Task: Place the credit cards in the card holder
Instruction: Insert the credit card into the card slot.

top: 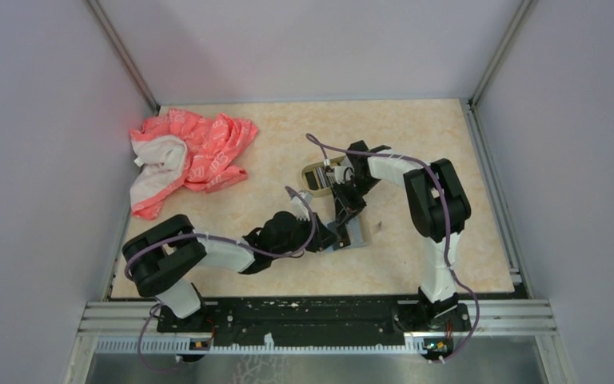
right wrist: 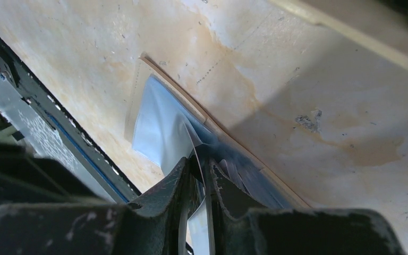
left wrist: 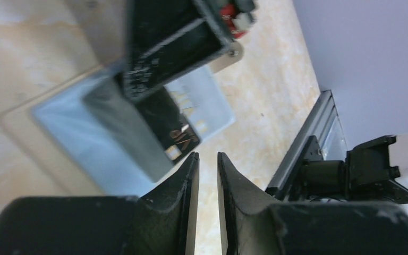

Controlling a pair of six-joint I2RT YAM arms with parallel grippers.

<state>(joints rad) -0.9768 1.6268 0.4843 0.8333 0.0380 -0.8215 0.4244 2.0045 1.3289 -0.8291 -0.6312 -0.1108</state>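
From my station, nearest to me is the black mounting rail (top: 312,320). Just beyond it, the left end effector (left wrist: 208,159) hovers low over the desk (top: 432,128), its fingers parted by a narrow gap with nothing between them. Right in front of it lies the open card holder, tan with a pale blue lining, with a dark card on it. The right end effector (right wrist: 202,162) is pinched closed on the edge of the holder's blue pocket and is lifting it open.

I judge the job mid-way at best: there are still cards outside the card holder (top: 308,172), in a tan tray just beyond it on the desk. I cannot tell what is already inside it.

Further back a pink cloth (top: 196,152) lies crumpled on the mottled beige top. Plain lilac walls (top: 304,48) close in on three sides.
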